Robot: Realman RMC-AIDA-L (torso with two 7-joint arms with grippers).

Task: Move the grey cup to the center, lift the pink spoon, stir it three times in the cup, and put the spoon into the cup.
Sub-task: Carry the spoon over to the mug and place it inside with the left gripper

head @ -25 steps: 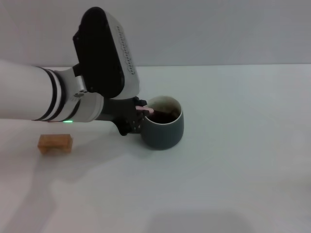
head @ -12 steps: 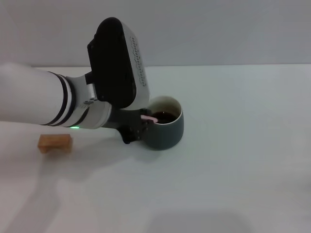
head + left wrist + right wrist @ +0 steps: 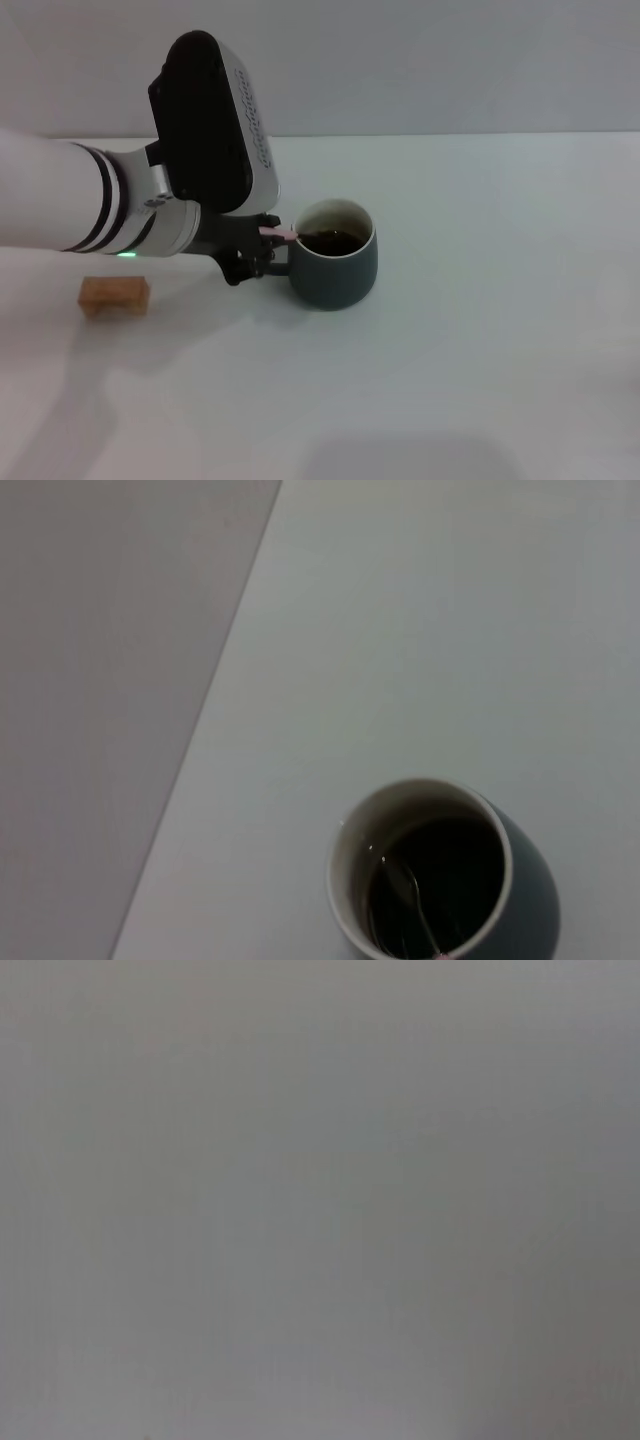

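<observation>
Tan wooden block [image 3: 114,295] at far left, then the left gripper [image 3: 262,252], beside the cup [image 3: 335,267] near the table [image 3: 480,330] centre, jaws clamped on the spoon [image 3: 281,233]. Its pink handle crosses the rim, its metal bowl in dark liquid. A low swing could knock the rim and tip the cup; a weak grip could drop the spoon. The right gripper is out of view.

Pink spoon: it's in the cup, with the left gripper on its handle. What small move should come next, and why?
Probably one more short sweep of the spoon's bowl through the dark liquid. The left gripper holds the pink spoon by its handle at the rim of the grey cup, its metal end submerged. These pictures cannot show how many stirs are done; if three, open and let it rest inside.
</observation>
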